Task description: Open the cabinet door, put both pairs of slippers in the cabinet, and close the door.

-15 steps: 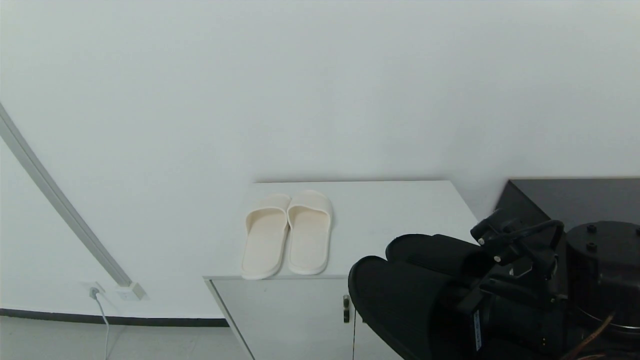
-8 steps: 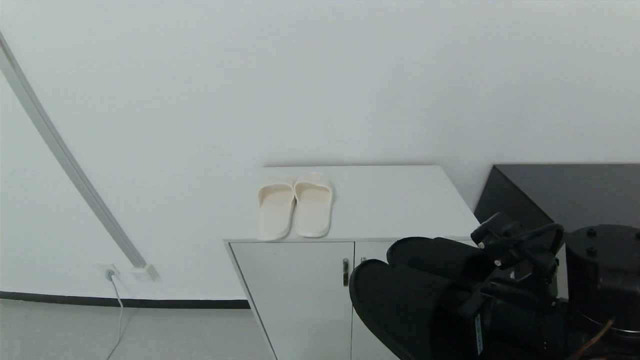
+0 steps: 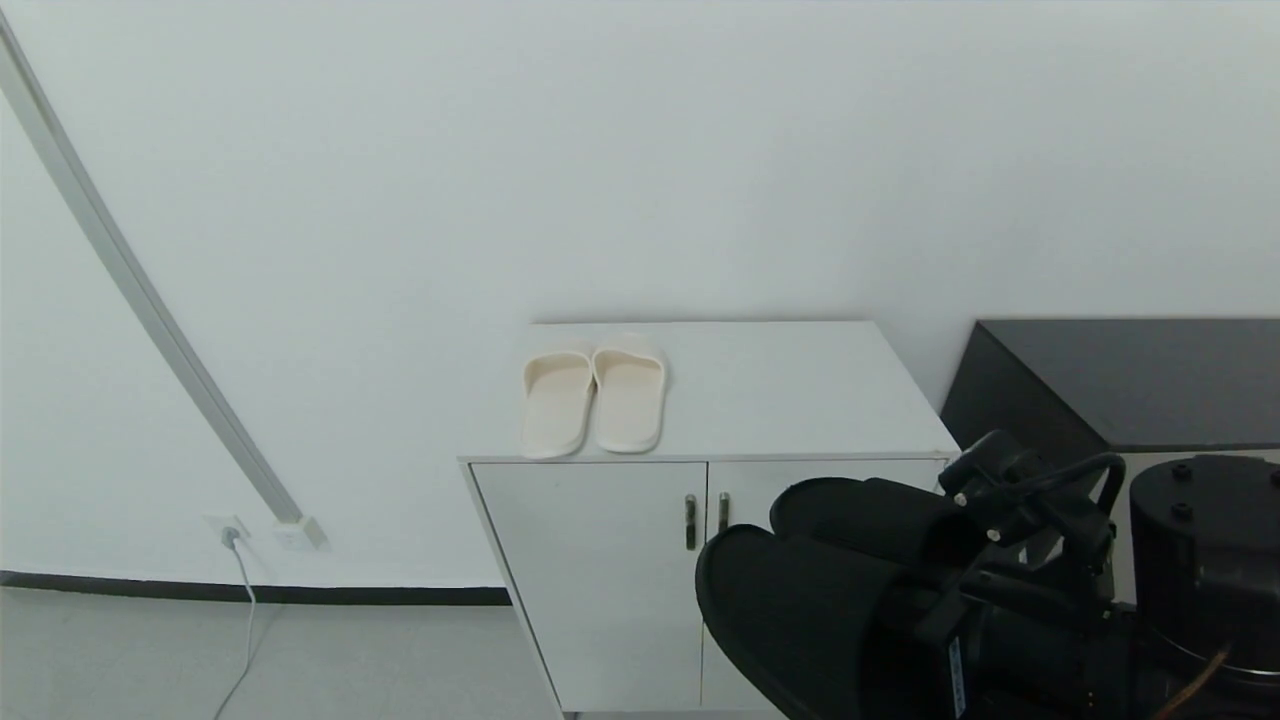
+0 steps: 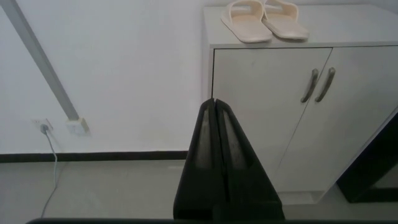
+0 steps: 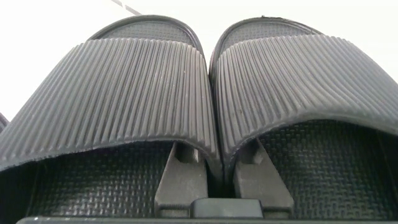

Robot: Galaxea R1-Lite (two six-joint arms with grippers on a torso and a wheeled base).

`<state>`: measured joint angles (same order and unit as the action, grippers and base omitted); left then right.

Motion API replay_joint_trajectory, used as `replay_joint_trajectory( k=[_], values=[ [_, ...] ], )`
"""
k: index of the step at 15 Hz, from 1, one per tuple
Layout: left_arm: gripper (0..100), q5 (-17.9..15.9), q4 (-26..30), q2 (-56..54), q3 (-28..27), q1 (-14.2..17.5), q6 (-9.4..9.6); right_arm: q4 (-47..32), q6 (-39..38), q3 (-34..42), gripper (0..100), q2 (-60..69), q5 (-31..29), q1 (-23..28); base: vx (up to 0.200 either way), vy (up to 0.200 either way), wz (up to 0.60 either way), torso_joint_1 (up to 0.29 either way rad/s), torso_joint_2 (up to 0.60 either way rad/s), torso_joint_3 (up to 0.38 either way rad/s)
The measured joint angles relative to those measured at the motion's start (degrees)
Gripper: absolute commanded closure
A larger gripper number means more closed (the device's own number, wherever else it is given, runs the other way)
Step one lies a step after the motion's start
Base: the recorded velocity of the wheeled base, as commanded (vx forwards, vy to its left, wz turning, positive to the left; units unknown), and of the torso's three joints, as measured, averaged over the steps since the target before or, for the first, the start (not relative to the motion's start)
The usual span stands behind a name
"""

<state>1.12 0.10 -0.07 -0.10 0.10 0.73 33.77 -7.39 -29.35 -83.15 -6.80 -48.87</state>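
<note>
Now the right pincer [image 5: 217, 171] clamps the black slippers [image 3: 830, 570] together by their touching inner edges. Beyond them stands the cabinet [image 3: 790, 390] with its doors [image 3: 600, 570] closed. Cream slippers [image 3: 593, 400] sit at its top's front edge, up and left of that pincer. The left pincer [image 4: 214, 112] is closed and empty, with open floor [image 4: 112, 186] beside it.

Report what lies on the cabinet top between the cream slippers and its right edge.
Nothing. In the head view the cabinet top is bare white from the cream slippers across to its right edge.
</note>
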Motion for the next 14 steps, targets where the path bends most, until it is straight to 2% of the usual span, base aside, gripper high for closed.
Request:
replay_joint_trajectory(
  k=[12,13,14],
  values=[
    [100,-0.2,0.0,0.0,0.0,0.0,0.00,0.1,0.1,0.6,100,0.4,0.0,-0.2,0.000,0.000,0.00,-0.009,0.02,0.010],
    [0,-0.2,0.0,0.0,0.0,0.0,-0.02,0.1,0.1,0.6,100,0.4,0.0,-0.2,0.000,0.000,0.00,-0.149,0.32,0.173],
    [0,-0.2,0.0,0.0,0.0,0.0,-0.02,0.0,0.1,0.6,100,0.4,0.0,-0.2,0.000,0.000,0.00,-0.159,0.34,0.193]
  ],
)
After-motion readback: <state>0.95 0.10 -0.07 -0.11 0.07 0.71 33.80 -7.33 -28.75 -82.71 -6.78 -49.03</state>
